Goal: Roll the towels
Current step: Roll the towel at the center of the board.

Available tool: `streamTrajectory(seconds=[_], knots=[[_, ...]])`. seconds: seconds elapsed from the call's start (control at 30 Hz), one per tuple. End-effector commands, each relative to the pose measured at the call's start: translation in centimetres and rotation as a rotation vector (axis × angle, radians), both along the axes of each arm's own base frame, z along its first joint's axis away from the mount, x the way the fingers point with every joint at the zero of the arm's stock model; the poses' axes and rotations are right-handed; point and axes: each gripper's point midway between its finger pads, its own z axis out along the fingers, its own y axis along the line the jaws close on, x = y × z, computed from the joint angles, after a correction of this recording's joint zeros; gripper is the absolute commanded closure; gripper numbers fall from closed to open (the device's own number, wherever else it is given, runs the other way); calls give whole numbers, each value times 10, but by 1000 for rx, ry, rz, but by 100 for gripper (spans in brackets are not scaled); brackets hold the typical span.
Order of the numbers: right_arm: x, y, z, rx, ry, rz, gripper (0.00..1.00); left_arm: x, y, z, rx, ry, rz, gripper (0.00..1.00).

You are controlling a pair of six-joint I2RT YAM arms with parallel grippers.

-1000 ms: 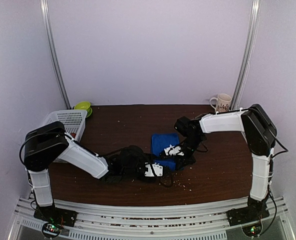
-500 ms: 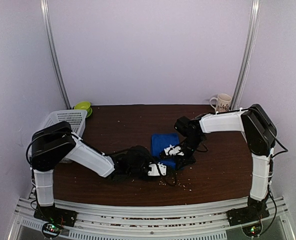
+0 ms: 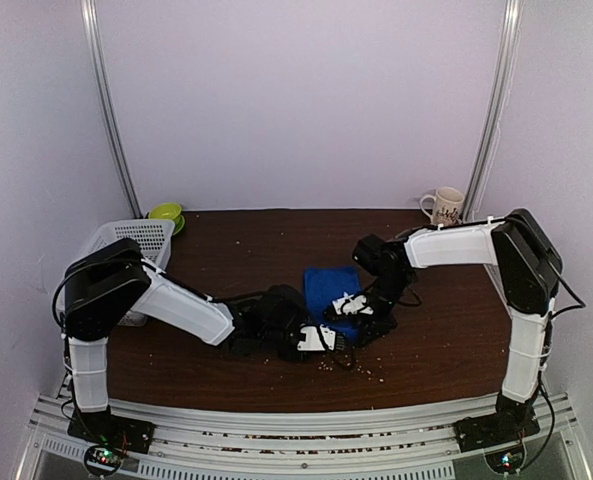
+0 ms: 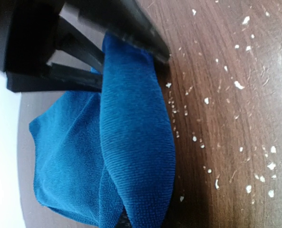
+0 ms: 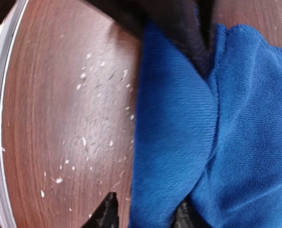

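Observation:
A royal blue towel [image 3: 330,285] lies bunched on the dark wooden table [image 3: 236,260], near the middle. My left gripper [image 3: 321,338] is at the towel's near edge. In the left wrist view a thick fold of the towel [image 4: 136,137] tapers down into its jaws, hides the fingers, and looks pinched. My right gripper [image 5: 146,214] straddles another fold [image 5: 174,133]. Its left fingertip [image 5: 107,209] stands a little clear of the cloth, so the jaws are open. The two grippers meet nose to nose over the towel.
A white slotted basket [image 3: 136,240] and a green bowl [image 3: 166,212] sit at the back left. A white patterned mug [image 3: 446,205] stands at the back right. White crumbs [image 3: 361,370] are scattered near the front edge.
My left arm lowered to the towel's near edge and its jaws closed on a fold. My right gripper's jaws opened and shifted slightly right.

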Motion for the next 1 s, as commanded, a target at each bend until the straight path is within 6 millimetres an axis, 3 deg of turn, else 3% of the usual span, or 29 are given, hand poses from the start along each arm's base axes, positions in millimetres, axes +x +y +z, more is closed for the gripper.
streamTrajectory(seconds=[0.0, 0.3, 0.5, 0.67, 0.97], knots=[[2, -12, 21, 4, -81, -27, 55, -20, 10, -22, 62, 195, -45, 100], [37, -43, 77, 114, -465, -150, 33, -27, 8, -14, 13, 495, -69, 100], [23, -59, 92, 222, -735, -85, 16, -26, 3, -12, 17, 717, -51, 100], [8, -58, 89, 256, -862, -30, 13, -23, 1, -25, 51, 826, -21, 100], [-9, -27, 57, 261, -981, 5, 16, -18, 5, -36, 46, 979, -12, 100]])
